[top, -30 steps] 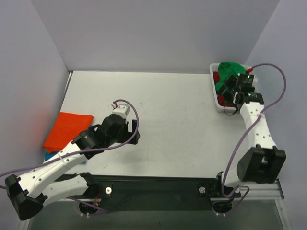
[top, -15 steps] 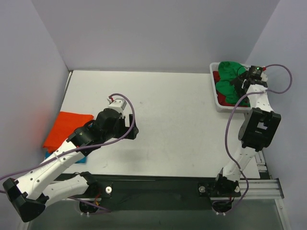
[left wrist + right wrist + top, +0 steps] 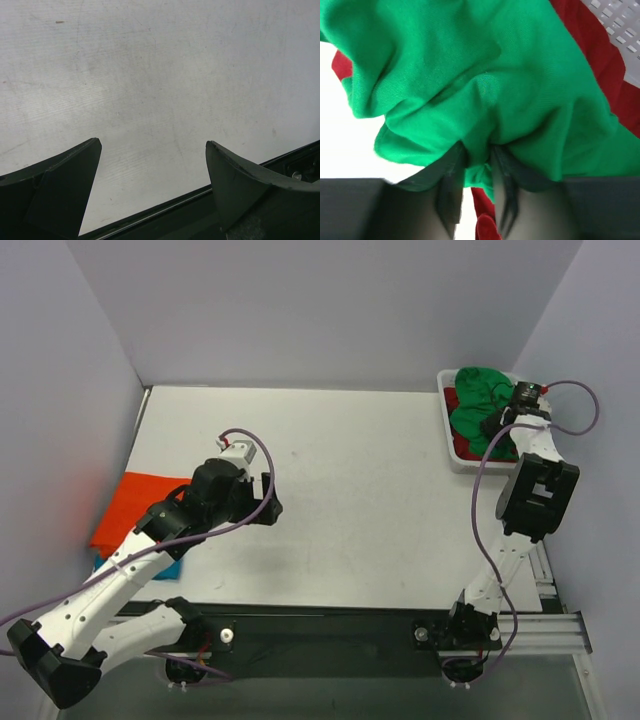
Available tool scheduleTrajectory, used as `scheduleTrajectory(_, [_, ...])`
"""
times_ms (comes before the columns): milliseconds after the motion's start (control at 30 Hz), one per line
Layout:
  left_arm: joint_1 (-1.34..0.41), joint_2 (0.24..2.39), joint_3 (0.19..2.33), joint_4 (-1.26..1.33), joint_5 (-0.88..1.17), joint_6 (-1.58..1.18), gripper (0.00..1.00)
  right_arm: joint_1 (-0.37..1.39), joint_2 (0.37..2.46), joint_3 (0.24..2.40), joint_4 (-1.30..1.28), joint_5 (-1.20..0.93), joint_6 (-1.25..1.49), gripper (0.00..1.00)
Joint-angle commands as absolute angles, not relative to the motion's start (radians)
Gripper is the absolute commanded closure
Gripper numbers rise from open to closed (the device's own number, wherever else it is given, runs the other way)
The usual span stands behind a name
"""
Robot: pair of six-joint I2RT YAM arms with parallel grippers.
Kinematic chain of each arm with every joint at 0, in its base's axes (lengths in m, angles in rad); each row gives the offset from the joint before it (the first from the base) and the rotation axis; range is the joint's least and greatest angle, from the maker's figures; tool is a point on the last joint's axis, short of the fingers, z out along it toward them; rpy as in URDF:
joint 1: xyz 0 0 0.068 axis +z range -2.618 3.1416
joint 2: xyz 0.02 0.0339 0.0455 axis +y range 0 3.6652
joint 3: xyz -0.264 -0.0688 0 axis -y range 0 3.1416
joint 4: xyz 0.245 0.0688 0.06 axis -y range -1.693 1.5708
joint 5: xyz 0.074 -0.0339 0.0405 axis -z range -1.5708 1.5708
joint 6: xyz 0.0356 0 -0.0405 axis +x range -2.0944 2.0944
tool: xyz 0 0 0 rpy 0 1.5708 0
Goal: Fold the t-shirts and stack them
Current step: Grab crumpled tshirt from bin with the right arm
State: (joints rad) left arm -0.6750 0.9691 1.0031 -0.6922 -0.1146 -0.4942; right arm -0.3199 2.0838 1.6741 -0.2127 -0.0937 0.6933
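Right gripper (image 3: 476,162): the jaws are drawn in to a narrow gap and clenched on a fold of the green shirt (image 3: 470,75). The cloth fills the space between the two dark fingers (image 3: 451,175) and bulges out above them. From above, this gripper (image 3: 500,426) sits over the 3 o'clock side of the white basket (image 3: 444,435), which stands at the 2 o'clock corner of the table (image 3: 370,490).

Green shirt (image 3: 474,400): bunched and crumpled, lying in the basket, its mass heaped toward the 12 o'clock end. It lies on top of the dark red shirt (image 3: 592,65), which shows beneath it at the 1 o'clock and 6 o'clock sides of the wrist view. The overhead view shows red cloth (image 3: 453,400) along the basket's 9 o'clock wall. The basket's mesh (image 3: 622,30) is visible at the 2 o'clock corner of the wrist view.

Left gripper (image 3: 152,145): the jaws stand wide apart with nothing between them, only bare table surface (image 3: 150,75). The fingertips do not touch the table. From above, this gripper (image 3: 268,502) is over the table's 8 o'clock area, well apart from the basket.

Orange shirt (image 3: 135,508): folded flat at the table's 9 o'clock edge, partly covered by the left arm. A blue shirt (image 3: 172,570) shows at its 5 o'clock side, mostly hidden.
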Motion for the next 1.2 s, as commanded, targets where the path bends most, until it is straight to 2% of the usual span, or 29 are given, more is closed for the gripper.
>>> scheduleTrajectory(0, [-0.657, 0.946, 1.049, -0.693, -0.075, -0.463, 0.03, -0.311, 2.097, 1.695, -0.21, -0.066, 0.661, 0.75])
scheduleTrajectory(133, [-0.646, 0.942, 1.048, -0.693, -0.064, -0.462, 0.03, -0.292, 2.056, 1.677, -0.209, -0.035, 0.617, 0.98])
scheduleTrajectory(167, [-0.643, 0.942, 1.049, -0.69, -0.061, -0.462, 0.03, -0.279, 2.042, 1.677, -0.209, -0.016, 0.608, 1.0])
scheduleTrajectory(667, [-0.627, 0.943, 1.054, -0.687, -0.049, -0.457, 0.03, -0.138, 1.651, 1.684, -0.219, 0.227, 0.469, 1.0])
scheduleTrajectory(967, [-0.62, 0.927, 1.029, -0.654, -0.041, -0.474, 0.03, -0.038, 1.427, 1.733, -0.244, 0.17, 0.42, 1.0])
scheduleTrajectory(1167, [-0.604, 0.936, 1.019, -0.632, -0.035, -0.485, 0.03, 0.147, 1.286, 1.776, -0.259, 0.12, 0.388, 1.0])
